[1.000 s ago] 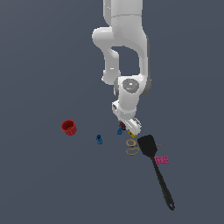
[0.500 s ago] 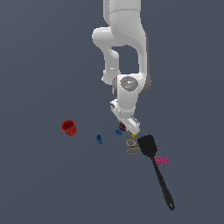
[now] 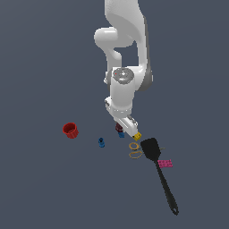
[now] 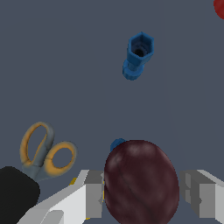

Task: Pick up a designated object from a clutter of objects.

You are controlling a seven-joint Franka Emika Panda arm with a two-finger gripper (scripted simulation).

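Observation:
The designated object, a dark maroon roundish lump [image 4: 141, 181], lies between my two fingers in the wrist view. It fills almost the whole gap. In the exterior view it [image 3: 119, 128] is mostly hidden under my hand. My gripper [image 4: 142, 194] is above the floor and partly closed, with one finger [image 4: 94, 194] against one side of the lump and the other [image 4: 197, 194] against its other side. The gripper [image 3: 121, 129] also shows in the exterior view.
A blue piece [image 4: 138, 54] lies ahead and another [image 4: 117, 144] peeks from behind the lump. Orange-ringed handles [image 4: 46, 151], the black spatula [image 3: 157, 167], yellow block [image 3: 137, 136], pink brick [image 3: 165, 163] and red cup [image 3: 70, 130] lie around.
The arm has lifted slightly, carrying the lump with it. The rest of the clutter has not moved.

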